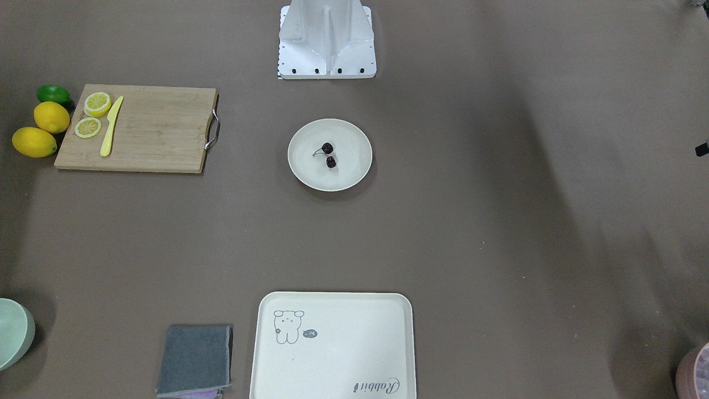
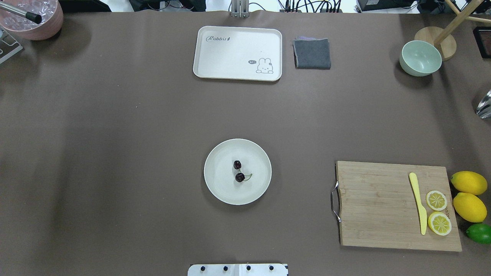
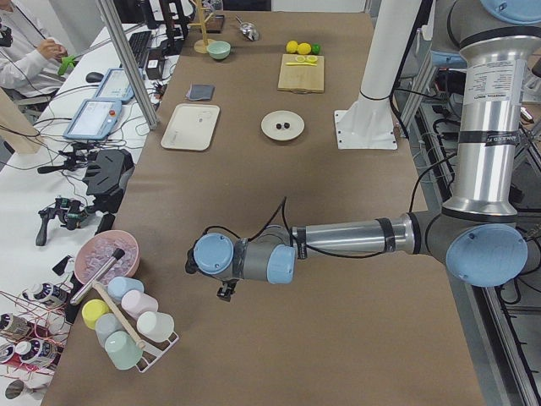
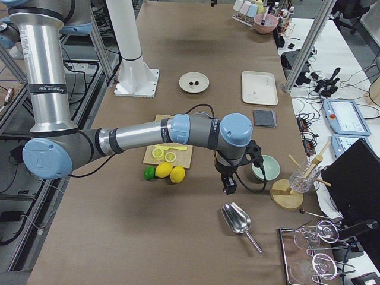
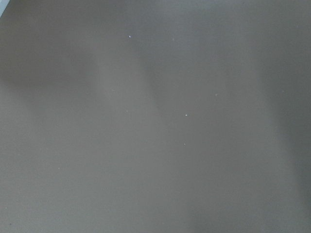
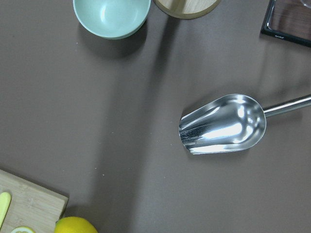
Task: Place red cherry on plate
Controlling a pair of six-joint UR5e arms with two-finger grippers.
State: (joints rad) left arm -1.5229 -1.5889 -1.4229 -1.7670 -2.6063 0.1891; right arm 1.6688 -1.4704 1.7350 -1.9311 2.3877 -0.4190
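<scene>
The red cherry point(image 1: 328, 154), a pair of dark round fruits on thin stems, lies in the middle of the round cream plate point(image 1: 310, 169) at the table's centre. The overhead view shows the same cherry point(image 2: 238, 171) on the plate point(image 2: 222, 188). My left gripper point(image 3: 223, 293) hangs over bare table far from the plate, near the end with the cups. Near the metal scoop at the opposite end hangs my right gripper point(image 4: 229, 189). Only the side views show the grippers, so I cannot tell whether they are open or shut. Neither wrist view shows fingers.
A wooden cutting board point(image 2: 383, 207) carries a yellow knife point(image 2: 418, 203) and lemon slices, with whole lemons point(image 2: 468, 183) and a lime beside it. The rabbit tray point(image 2: 238, 53), a grey cloth point(image 2: 312, 53), a green bowl point(image 2: 420, 58), a metal scoop point(image 6: 223, 124) and a pink bowl point(image 2: 32, 19) lie around the table's far side and ends.
</scene>
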